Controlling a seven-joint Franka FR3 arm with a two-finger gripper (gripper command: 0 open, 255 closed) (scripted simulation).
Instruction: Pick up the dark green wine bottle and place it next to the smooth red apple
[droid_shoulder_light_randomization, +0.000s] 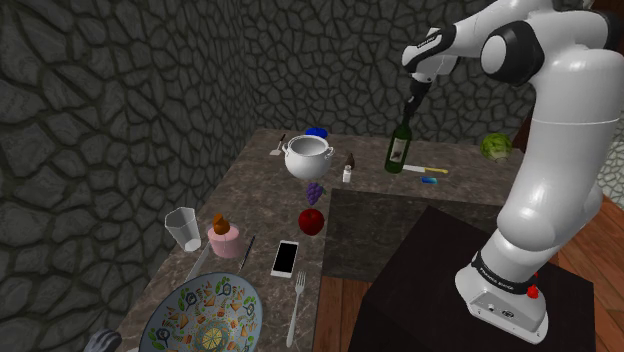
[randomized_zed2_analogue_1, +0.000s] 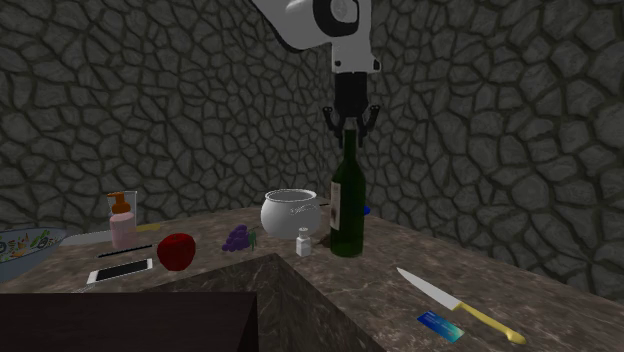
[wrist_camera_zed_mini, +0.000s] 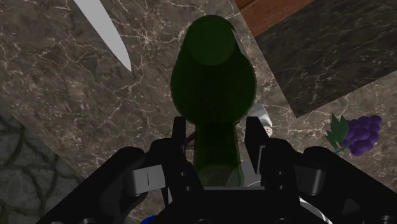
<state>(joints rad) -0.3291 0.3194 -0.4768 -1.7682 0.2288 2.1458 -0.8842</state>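
The wine bottle (randomized_zed2_analogue_1: 347, 205) is dark green glass, nearly black in the dim light, with a long narrow neck, rounded shoulders and a pale label on its side. It stands upright on the countertop (randomized_zed2_analogue_1: 420, 255), just beside a small white shaker (randomized_zed2_analogue_1: 303, 242) and near a round white pot (randomized_zed2_analogue_1: 290, 212) with two loop handles. In the shoulder view it stands toward the far end of the counter, well apart from the apple (droid_shoulder_light_randomization: 311, 221).

The black gripper (randomized_zed2_analogue_1: 351, 122) hangs straight above the bottle, with its jaws spread to either side of the neck's top. In the wrist view the fingers (wrist_camera_zed_mini: 256, 143) flank the neck with a narrow gap on each side, so the hand is released and holds nothing.

The countertop is polished brown-grey marble with fine pale veins. The apple is smooth and glossy red, and it sits next to a bunch of purple grapes (randomized_zed2_analogue_1: 236, 237) with a green leaf. A knife (randomized_zed2_analogue_1: 455, 302) with a bright pointed blade and a yellow handle lies flat near the bottle, with a small blue card (randomized_zed2_analogue_1: 440, 326) just beside it. The wall (droid_shoulder_light_randomization: 100, 120) behind is rough grey stone in irregular blocks.
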